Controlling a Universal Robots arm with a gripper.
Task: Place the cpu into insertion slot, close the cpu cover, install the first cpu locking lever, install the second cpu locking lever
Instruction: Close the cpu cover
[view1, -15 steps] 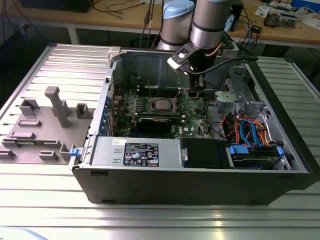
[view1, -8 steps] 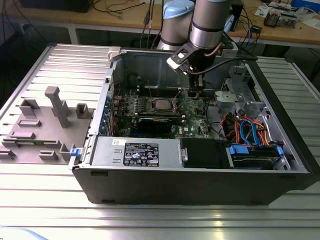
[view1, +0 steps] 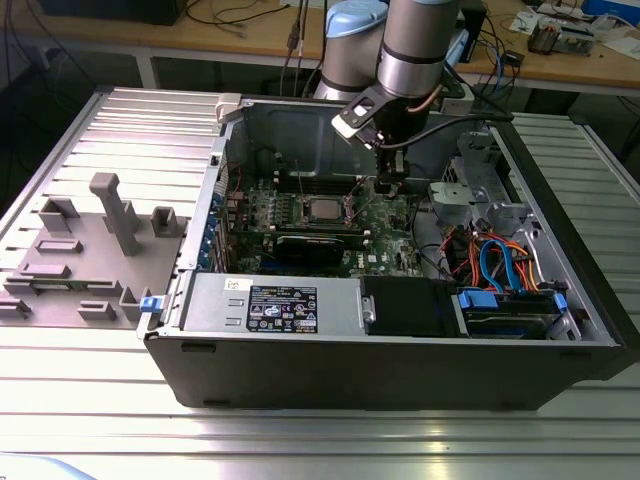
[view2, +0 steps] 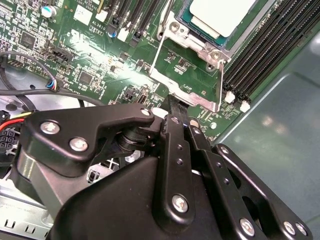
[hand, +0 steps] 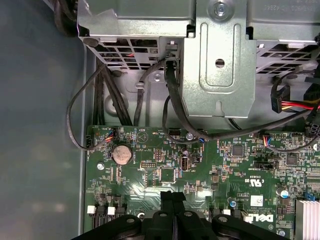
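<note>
The cpu (view2: 226, 12) lies with its dull silver top up in the insertion slot (view2: 199, 39) on the green board; in the exterior view the cpu (view1: 322, 210) sits mid-case. The cpu cover (view2: 156, 56), a thin silvery frame, is swung open away from the socket, and green board shows through its opening. My gripper (view2: 173, 103) is shut, with its black fingertips (view2: 170, 125) touching the cover's free edge and nothing visibly between them. It hangs over the board to the exterior view's right of the socket (view1: 388, 187), fingers pressed together (hand: 172, 196).
Black memory slots (view2: 272, 42) run beside the socket. A black graphics card (view1: 320, 244) lies in front of it. A metal drive cage (hand: 215, 60) with black cables (hand: 170, 100) stands past the board's edge. A grey fixture (view1: 90, 250) sits outside the case.
</note>
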